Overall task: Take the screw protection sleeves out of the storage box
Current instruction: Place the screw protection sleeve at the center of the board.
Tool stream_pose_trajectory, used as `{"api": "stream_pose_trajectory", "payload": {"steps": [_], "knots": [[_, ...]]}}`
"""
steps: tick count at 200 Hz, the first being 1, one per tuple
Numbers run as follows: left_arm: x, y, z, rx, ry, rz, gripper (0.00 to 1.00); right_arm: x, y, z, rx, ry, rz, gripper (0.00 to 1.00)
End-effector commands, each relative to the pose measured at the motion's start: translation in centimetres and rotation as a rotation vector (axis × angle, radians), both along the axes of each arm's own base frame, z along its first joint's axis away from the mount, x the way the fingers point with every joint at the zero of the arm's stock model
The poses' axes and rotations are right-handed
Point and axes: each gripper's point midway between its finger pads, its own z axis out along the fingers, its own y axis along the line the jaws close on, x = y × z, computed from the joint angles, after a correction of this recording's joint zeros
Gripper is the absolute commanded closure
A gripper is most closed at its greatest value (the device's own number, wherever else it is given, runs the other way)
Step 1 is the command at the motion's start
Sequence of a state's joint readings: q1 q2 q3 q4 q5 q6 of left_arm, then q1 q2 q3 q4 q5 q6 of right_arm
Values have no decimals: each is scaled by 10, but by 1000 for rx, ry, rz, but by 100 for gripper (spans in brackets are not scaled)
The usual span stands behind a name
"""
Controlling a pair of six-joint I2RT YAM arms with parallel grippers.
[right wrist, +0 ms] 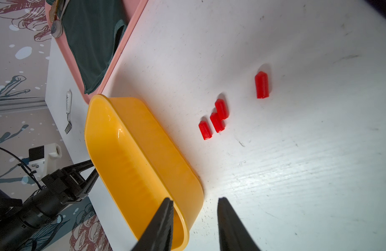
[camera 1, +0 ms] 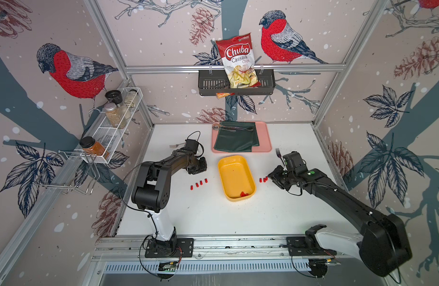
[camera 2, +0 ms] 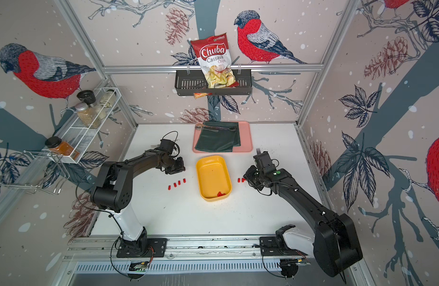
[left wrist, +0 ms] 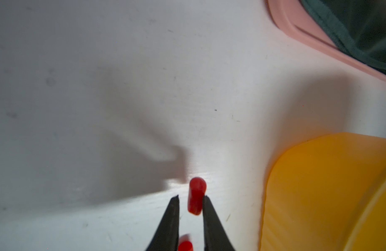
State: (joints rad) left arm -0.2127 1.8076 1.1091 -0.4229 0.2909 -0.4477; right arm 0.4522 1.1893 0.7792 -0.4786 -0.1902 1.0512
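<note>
though stubby, glossy red plastic sleeves

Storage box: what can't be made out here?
- Sleeves left in the storage box: a red clump in both top views, too small to count; neither wrist view shows them.
- Left tool: tips hidden under the arm in the top views; the left wrist view cannot settle whether one tip touches the sleeve between them.
- Second sleeve: blurred, cut off by that view's edge.
</note>
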Motion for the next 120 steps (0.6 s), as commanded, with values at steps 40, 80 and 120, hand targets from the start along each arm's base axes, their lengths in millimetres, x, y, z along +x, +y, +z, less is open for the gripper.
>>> {"api": "stream_pose_trajectory", "payload": {"steps": [40,80,120], "knots": [[0,-3,-2,-22,-7,-15,67,-1,-2,-1,-12,-2,-8,61],[1,-3,-11,-16,11,-27,63,-2,-3,0,-13,-2,-10,61],[2,-5,-20,-19,42,-43,59,-3,-3,-2,-17,0,-7,61]]}}
